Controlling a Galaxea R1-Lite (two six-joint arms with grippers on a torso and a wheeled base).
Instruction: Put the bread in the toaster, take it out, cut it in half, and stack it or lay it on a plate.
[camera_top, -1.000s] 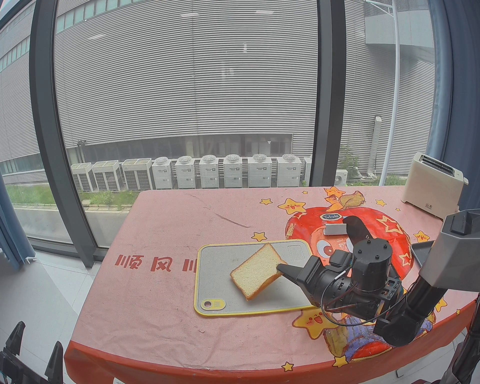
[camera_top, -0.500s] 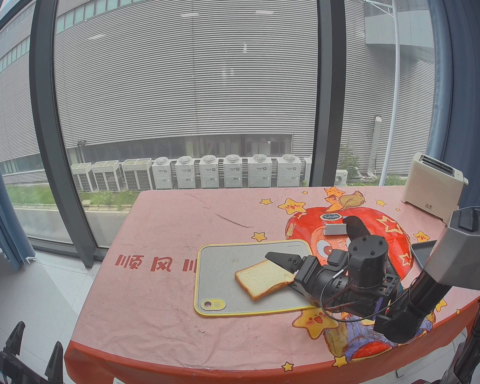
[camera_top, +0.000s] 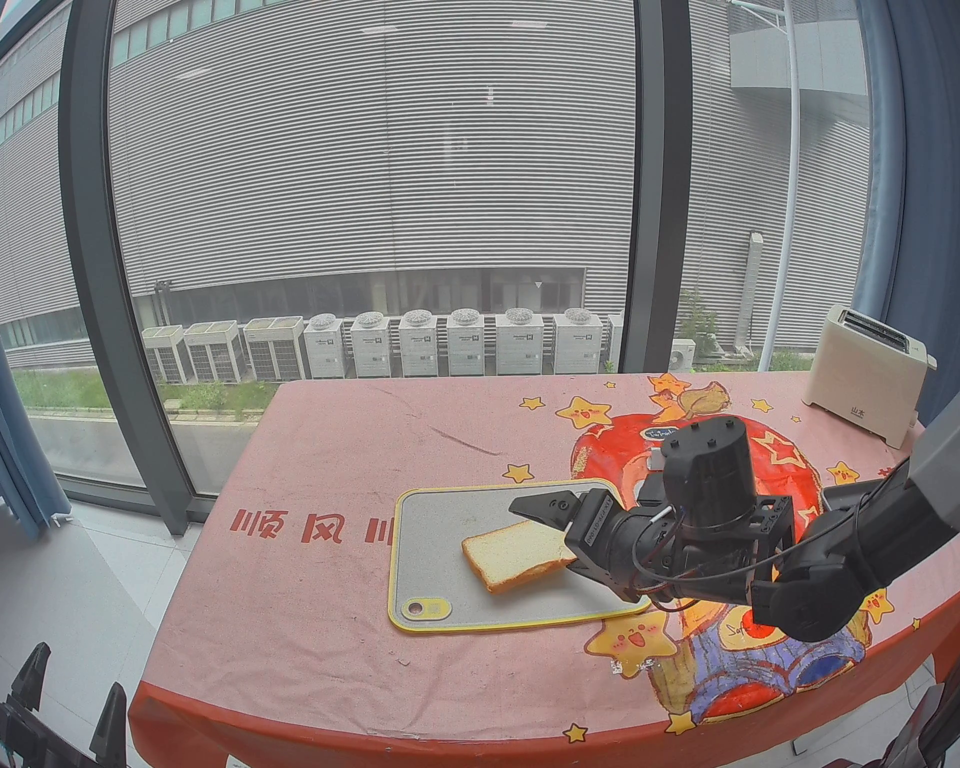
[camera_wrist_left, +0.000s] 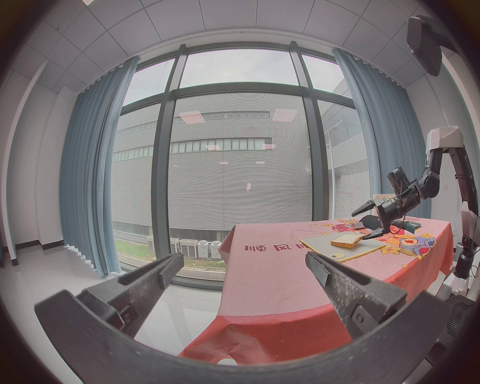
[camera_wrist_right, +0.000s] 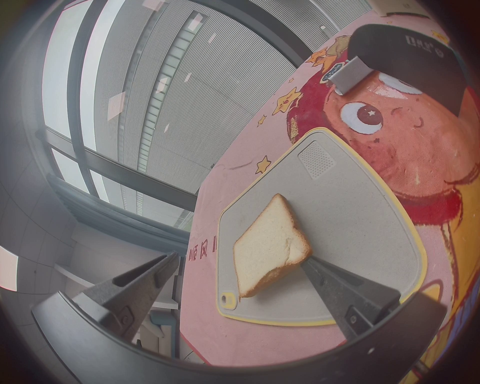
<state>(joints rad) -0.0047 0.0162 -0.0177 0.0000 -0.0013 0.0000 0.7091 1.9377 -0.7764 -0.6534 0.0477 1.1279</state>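
Observation:
A slice of bread (camera_top: 515, 555) lies almost flat on the grey, yellow-rimmed cutting board (camera_top: 440, 540). My right gripper (camera_top: 545, 535) is open over the slice's right edge. One finger is raised above the slice and the other touches the edge low down. In the right wrist view the bread (camera_wrist_right: 267, 247) sits between the spread fingers (camera_wrist_right: 340, 290), with one tip at its corner. The cream toaster (camera_top: 868, 370) stands at the table's far right. My left gripper (camera_wrist_left: 245, 262) is open and holds nothing, low and well off the table's left side.
A cutter with a black blade (camera_wrist_right: 405, 55) lies on the cloth behind the board, near my right wrist. The pink tablecloth (camera_top: 330, 440) is bare left of and behind the board. Windows stand close behind the table.
The bread stood tilted up at the right gripper's tip; now it lies nearly flat on the board. The right gripper's fingers spread apart, and the wrist rose and shifted toward the back of the table.

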